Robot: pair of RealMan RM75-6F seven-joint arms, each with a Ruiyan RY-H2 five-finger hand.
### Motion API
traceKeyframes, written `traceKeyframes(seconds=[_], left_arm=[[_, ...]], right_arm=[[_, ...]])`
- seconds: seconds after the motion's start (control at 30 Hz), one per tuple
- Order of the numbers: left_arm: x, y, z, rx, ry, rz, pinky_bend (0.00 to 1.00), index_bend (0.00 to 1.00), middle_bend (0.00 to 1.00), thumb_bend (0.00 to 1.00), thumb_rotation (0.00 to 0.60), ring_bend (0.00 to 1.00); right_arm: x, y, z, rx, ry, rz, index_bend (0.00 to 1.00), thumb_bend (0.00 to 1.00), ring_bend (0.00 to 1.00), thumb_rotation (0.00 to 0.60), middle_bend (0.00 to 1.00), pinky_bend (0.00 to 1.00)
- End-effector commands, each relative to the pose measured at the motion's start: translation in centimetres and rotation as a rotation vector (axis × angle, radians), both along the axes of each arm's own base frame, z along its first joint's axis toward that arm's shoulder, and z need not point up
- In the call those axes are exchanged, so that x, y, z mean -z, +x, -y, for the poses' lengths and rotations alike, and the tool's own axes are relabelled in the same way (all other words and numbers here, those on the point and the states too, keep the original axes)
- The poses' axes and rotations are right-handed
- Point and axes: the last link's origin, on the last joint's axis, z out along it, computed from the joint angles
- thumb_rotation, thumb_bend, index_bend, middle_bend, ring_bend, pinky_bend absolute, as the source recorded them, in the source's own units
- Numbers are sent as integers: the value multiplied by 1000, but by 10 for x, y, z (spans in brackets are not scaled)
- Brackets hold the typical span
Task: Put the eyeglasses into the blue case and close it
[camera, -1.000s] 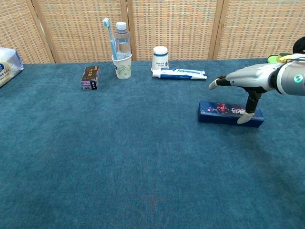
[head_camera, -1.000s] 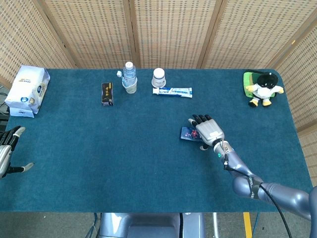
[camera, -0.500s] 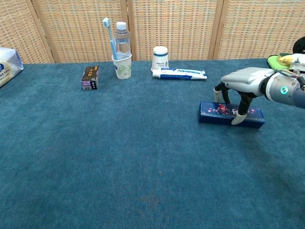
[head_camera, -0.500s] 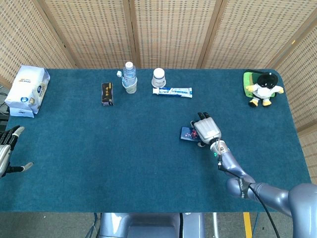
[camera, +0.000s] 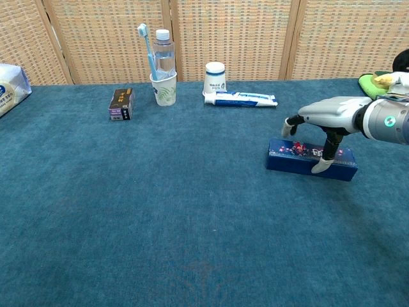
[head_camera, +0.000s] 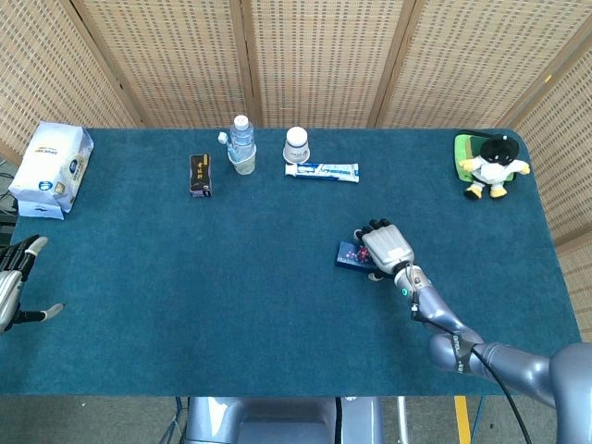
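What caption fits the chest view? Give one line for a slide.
Right hand rests over the closed blue case on the table.

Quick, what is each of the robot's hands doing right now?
Left hand: open, holding nothing, at the table's left edge.
Right hand: over the closed blue case, thumb at its front face, fingers open behind it; a firm grip cannot be told.

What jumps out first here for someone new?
The right robot hand arched over the closed blue case at the table's right, one fingertip at the case's front face. Next, the plush toy at the far right corner and the toothbrush cup at the back.
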Motion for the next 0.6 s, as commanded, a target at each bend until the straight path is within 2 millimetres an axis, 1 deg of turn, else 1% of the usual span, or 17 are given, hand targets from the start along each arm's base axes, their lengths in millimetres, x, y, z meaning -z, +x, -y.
traceKeyframes(seconds=[0.03, 0.17, 0.2, 0.27, 0.3, 0.37, 0.4, 0.47, 0.57, 0.6], left_arm=[[0, 1, 1, 3, 1, 2, 0, 0, 0, 0, 600, 0], [-2, 2, 3, 13, 3, 10, 0, 0, 0, 0, 600, 0], [-3, 3, 4, 17, 5, 12, 0, 0, 0, 0, 600, 0], [-5, 4, 6, 26, 11, 19, 0, 0, 0, 0, 600, 0], [-7, 5, 8, 33, 18, 21, 0, 0, 0, 0, 600, 0], [-9, 6, 10, 43, 28, 25, 0, 0, 0, 0, 600, 0], [-10, 6, 12, 48, 31, 27, 0, 0, 0, 0, 600, 0], [-12, 6, 15, 56, 36, 28, 0, 0, 0, 0, 600, 0], [-15, 6, 20, 69, 46, 32, 0, 0, 0, 0, 600, 0], [-15, 7, 22, 75, 51, 31, 0, 0, 0, 0, 600, 0]], right_arm=[[-16, 6, -3, -11, -23, 20, 0, 0, 0, 600, 0, 110], [-47, 14, -14, -51, -89, 61, 0, 0, 0, 600, 0, 96], [-58, 15, -19, -56, -116, 84, 0, 0, 0, 600, 0, 96], [-82, 10, -36, -79, -177, 121, 0, 0, 0, 600, 0, 95], [-97, 2, -50, -97, -226, 141, 0, 0, 0, 600, 0, 95], [-116, -16, -73, -111, -302, 166, 0, 0, 0, 600, 0, 93], [-126, -31, -89, -100, -341, 181, 0, 0, 0, 600, 0, 91], [-141, -59, -115, -45, -398, 211, 0, 0, 0, 600, 0, 81], [-154, -90, -146, 6, -459, 239, 0, 0, 0, 600, 0, 67], [-157, -97, -153, 13, -473, 243, 0, 0, 0, 600, 0, 63]])
